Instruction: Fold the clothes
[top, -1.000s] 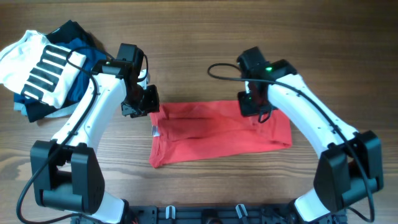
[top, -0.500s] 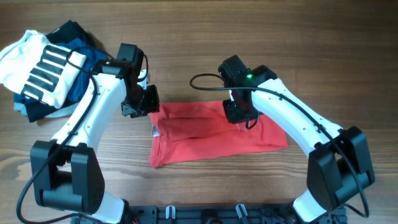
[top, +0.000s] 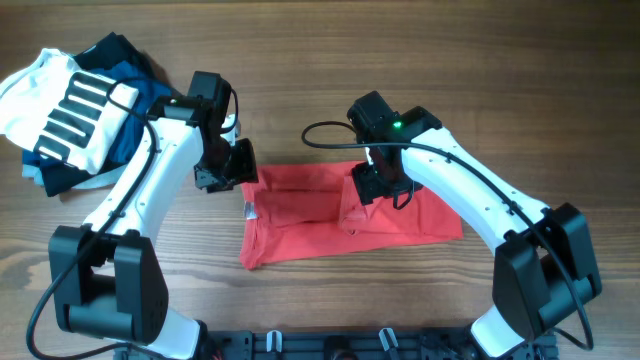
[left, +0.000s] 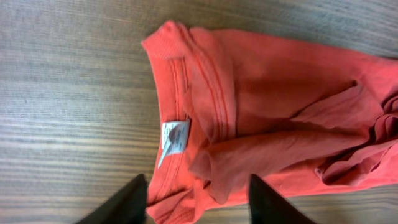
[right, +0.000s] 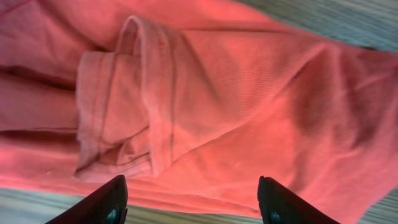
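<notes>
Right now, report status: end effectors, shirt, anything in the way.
Left end effector open, above red shirt collar end. Right end effector open, above its middle. Shirt flat, part folded, unheld. Clothes pile apart, not blocking.

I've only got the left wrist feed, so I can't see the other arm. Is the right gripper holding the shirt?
Observer: No. The right gripper has its jaws open over the red T-shirt, with nothing between them.
Operator: Where along the shirt?
Observer: Near its middle, by a turned-back sleeve hem.
Operator: Anything else on the table?
Observer: A white striped garment lying on navy ones, at the far left corner, apart from the shirt.
</notes>
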